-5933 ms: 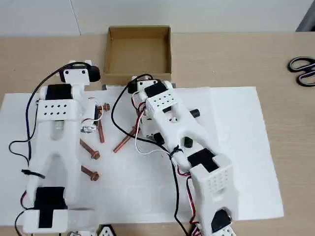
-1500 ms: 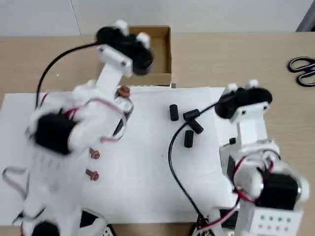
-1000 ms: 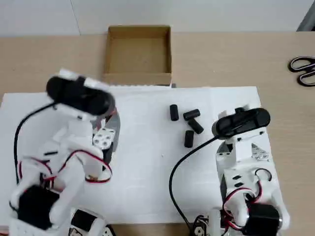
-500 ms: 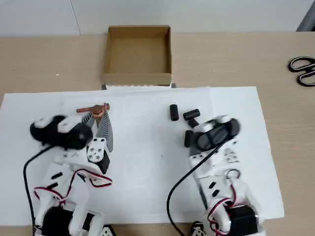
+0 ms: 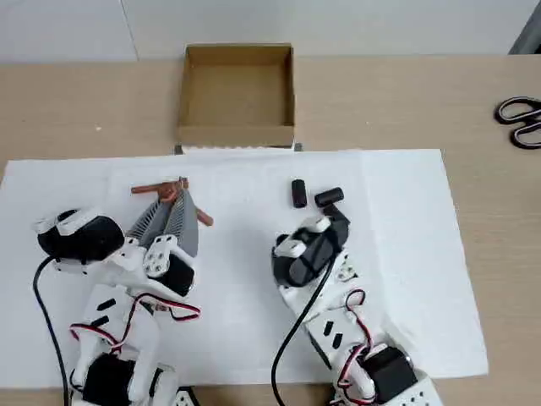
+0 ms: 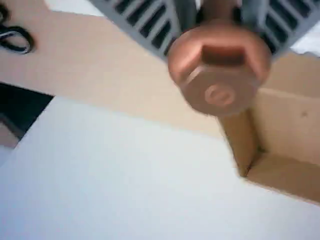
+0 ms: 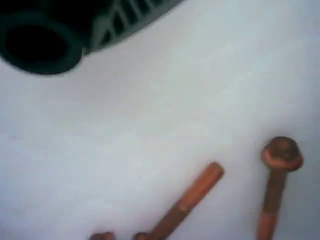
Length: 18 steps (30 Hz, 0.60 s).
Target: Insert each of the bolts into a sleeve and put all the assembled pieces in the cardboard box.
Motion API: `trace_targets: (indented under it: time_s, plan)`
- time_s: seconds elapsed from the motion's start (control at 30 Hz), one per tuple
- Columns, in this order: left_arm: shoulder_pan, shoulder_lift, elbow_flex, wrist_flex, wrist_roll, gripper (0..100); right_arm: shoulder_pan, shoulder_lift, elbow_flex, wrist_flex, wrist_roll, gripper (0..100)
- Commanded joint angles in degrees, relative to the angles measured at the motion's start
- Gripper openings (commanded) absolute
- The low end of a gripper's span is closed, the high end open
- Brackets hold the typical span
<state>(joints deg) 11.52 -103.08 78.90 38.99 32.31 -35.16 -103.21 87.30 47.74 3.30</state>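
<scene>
My left gripper (image 5: pixel 176 194) is shut on a copper bolt (image 5: pixel 156 189), held crosswise above the white paper's left part. In the left wrist view the bolt's head (image 6: pixel 220 70) sits between the grey fingers (image 6: pixel 145 20), with the cardboard box (image 6: pixel 280 150) behind. My right gripper (image 5: pixel 332 220) is at the paper's middle, shut on a black sleeve (image 7: pixel 40 45) whose open end faces the wrist camera. Two loose sleeves (image 5: pixel 297 193) (image 5: pixel 329 196) lie just beyond it. Loose bolts (image 7: pixel 185 200) (image 7: pixel 277 170) lie on the paper. The open box (image 5: pixel 237 89) stands at the back.
White paper (image 5: pixel 406 254) covers the near table. Black scissors (image 5: pixel 520 118) lie at the far right on the bare wood. The held bolt's end (image 5: pixel 205 220) shows beside my left fingers. Both arm bases crowd the front edge.
The left arm picked up a bolt and holds it over the paper's left part. The right arm swung left over the sleeves, and one sleeve now sits in its gripper.
</scene>
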Motion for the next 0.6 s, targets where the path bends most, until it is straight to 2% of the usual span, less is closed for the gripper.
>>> trace_targets:
  time_s: [0.0,0.27,0.57]
  plan:
    - [3.34,-0.79,-0.31,-3.25,0.53,1,-1.8,-0.66,0.7,-3.56,-0.44,0.2]
    - [12.84,-0.7,1.54,-3.34,2.81,1,-5.41,-0.57,4.04,-9.1,-0.35,0.2]
    - [13.71,-0.7,4.35,-3.34,2.73,1,-5.76,-0.66,3.6,-9.27,2.29,0.2]
